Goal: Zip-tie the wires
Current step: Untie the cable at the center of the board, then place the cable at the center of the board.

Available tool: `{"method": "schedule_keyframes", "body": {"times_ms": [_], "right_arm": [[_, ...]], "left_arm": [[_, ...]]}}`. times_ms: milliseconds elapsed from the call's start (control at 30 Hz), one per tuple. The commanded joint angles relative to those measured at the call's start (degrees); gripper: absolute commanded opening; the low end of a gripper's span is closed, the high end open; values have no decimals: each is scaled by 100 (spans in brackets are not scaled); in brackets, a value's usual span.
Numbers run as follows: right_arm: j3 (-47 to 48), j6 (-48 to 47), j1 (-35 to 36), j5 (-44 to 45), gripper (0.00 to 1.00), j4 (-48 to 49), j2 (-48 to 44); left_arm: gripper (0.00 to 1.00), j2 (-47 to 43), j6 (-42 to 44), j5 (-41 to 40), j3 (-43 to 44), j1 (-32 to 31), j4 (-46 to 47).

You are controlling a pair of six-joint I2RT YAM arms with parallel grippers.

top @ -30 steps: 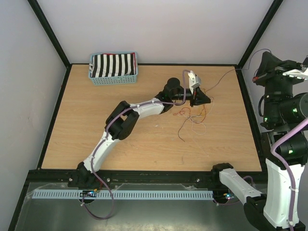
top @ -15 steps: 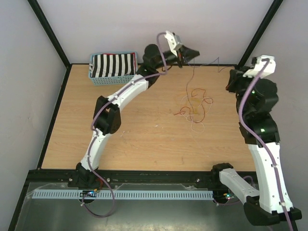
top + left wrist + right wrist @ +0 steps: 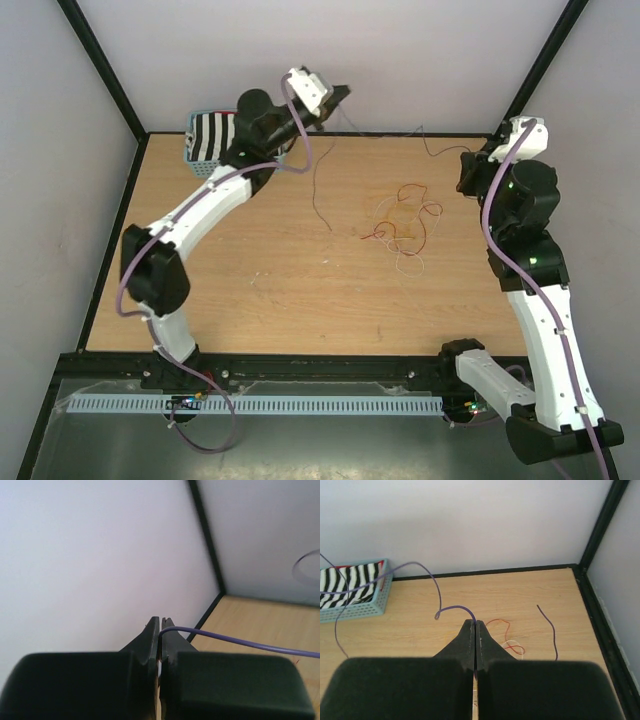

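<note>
A loose tangle of thin wires (image 3: 405,222) in orange, red and pale white lies on the wooden table right of centre; the right wrist view shows part of the tangle (image 3: 514,646) just past the fingers. One thin purple wire (image 3: 385,133) stretches in the air between both grippers. My left gripper (image 3: 338,94) is raised at the back, above the table's far edge, shut on that purple wire (image 3: 240,642). A free end hangs down from it to the table (image 3: 318,195). My right gripper (image 3: 468,170) hovers over the back right, shut on the same purple wire (image 3: 452,609).
A light blue basket (image 3: 200,165) with striped black-and-white cloth stands at the back left, partly behind the left arm; the right wrist also sees this basket (image 3: 357,609). Black frame posts and white walls close the table's back and sides.
The left arm has swung up and left from the wire tangle to the back, its jaws now shut on the purple wire. The right arm came in from the right, over the table.
</note>
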Motion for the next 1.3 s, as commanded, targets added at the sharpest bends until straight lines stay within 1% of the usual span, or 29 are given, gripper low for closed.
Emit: {"method": "schedule_keyframes", "body": {"times_ms": [0,67,200,267,333,467,600,667,733,767,833,933,1033,1100,1267], "right_arm": [[99,104,-3,-907,0,111,38],[19,242,-2,-1429,0,45,90],[-144,498,6,-2868,0,-155,362],[-279,516,43,-3249,0,-330,486],[-529,460,103,-3171,0,-458,488],[-929,344,121,-2489,0,-582,244],[-681,230,121,-1565,0,-618,-29],[-433,193,121,-1470,0,-694,-20],[-218,186,121,-1490,0,-829,82],[-173,186,123,-1529,0,-880,94],[-255,179,125,-1729,0,-895,99],[-455,187,121,-2185,0,-913,168],[-608,221,122,-2538,0,-904,273],[-646,209,121,-2707,0,-905,324],[-780,140,137,-2865,0,-902,401]], "left_arm": [[0,-1265,1408,-1281,-1449,264,-493],[0,-1784,1785,-1931,-2019,347,-796],[0,-2640,2317,-3269,-2881,403,-1570],[0,-3002,2525,-3822,-3231,407,-1898],[2,-3304,2683,-4320,-3504,406,-2305],[4,-3638,2843,-5043,-3990,485,-2920],[3,-3635,2595,-5423,-4375,752,-3163],[3,-3542,2414,-5400,-4488,836,-3166],[4,-3385,2299,-5409,-4522,883,-3185],[7,-3285,2303,-5501,-4544,885,-3197],[10,-3010,2406,-5922,-4547,877,-3301],[10,-2730,2764,-6785,-4526,781,-3423],[7,-2622,3099,-7280,-4312,703,-3485],[7,-2682,3264,-7435,-4104,702,-3671],[8,-3138,3829,-7416,-3908,728,-4068]]}}
